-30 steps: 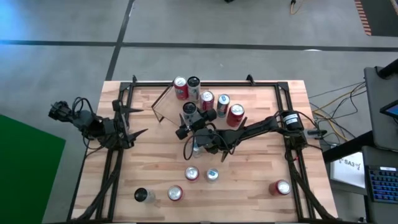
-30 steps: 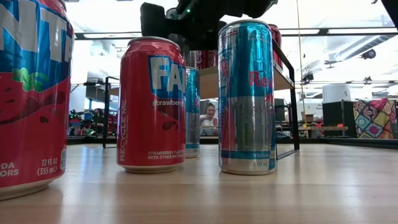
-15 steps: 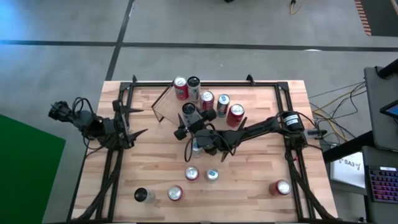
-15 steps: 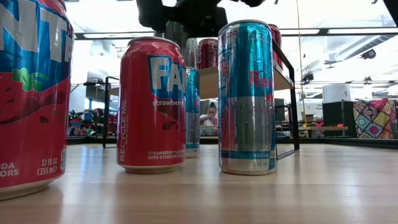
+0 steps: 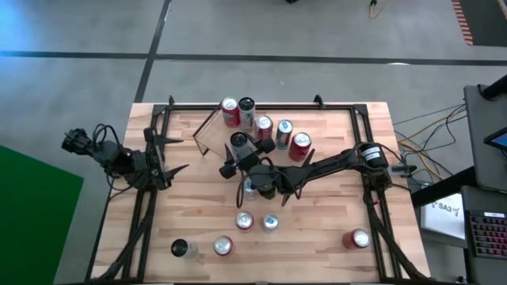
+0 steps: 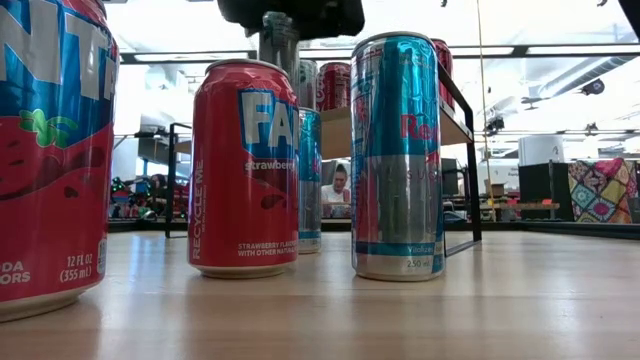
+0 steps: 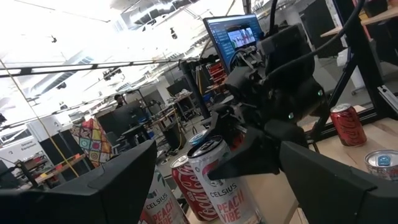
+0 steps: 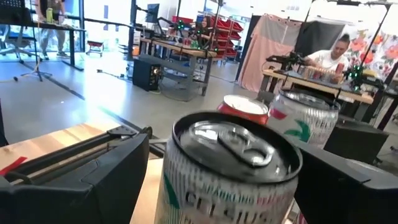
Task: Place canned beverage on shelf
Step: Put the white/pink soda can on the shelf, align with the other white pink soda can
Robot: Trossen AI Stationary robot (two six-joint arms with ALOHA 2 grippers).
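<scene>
Well, cans (image 5: 244, 222) on wood tabletop (image 5: 198, 198), workshop room bkgd w/ desks.

twelve cans (image 5: 301, 146), one shelf (image 5: 207, 133)

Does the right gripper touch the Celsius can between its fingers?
Cannot tell. In the right wrist view the Celsius can sits between the right gripper's fingers, but the contact line is not plain.

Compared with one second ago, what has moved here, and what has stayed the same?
The right gripper has risen, so the low view shows more of the Celsius can between its fingers; from above it has hardly moved. Nothing was grasped or released. The left gripper, open at the table's left edge, and the other cans stayed put.
</scene>
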